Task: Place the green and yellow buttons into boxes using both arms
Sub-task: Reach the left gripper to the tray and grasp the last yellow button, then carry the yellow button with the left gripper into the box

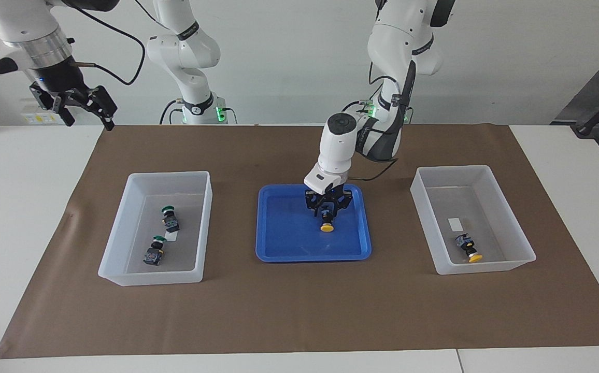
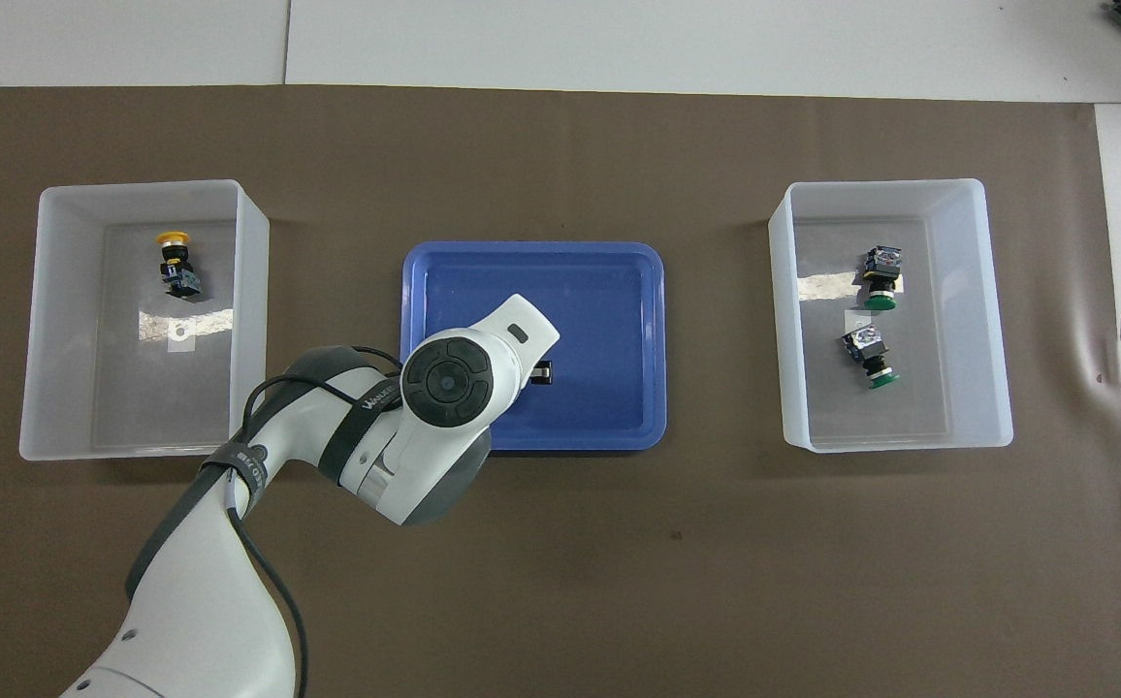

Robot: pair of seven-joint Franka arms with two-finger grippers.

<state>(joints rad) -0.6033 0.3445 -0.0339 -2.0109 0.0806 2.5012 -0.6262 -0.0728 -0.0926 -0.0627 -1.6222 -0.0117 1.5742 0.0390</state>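
I have the left gripper (image 1: 327, 209) down in the blue tray (image 1: 284, 243), its fingers either side of the dark body of the last yellow button (image 1: 326, 221), which lies on its side with the cap pointing away from the robots. The fingers look drawn in around the body, but I cannot tell whether they actually grip it, so I would finish the squeeze before any lift. The hold should sit on the blocky body, not the round cap, which I judge would roll out of a pinch. Then I would lift straight up until the button clears the tray rim, and only then carry it toward the box (image 1: 507, 261) at the left arm's end of the table, where the other yellow button (image 1: 468, 248) already lies. A low release should stop it bouncing. The right gripper (image 1: 74, 103) waits, open and empty, raised off the mat near its own corner; its box (image 1: 123, 277) holds both green buttons (image 1: 170, 219).
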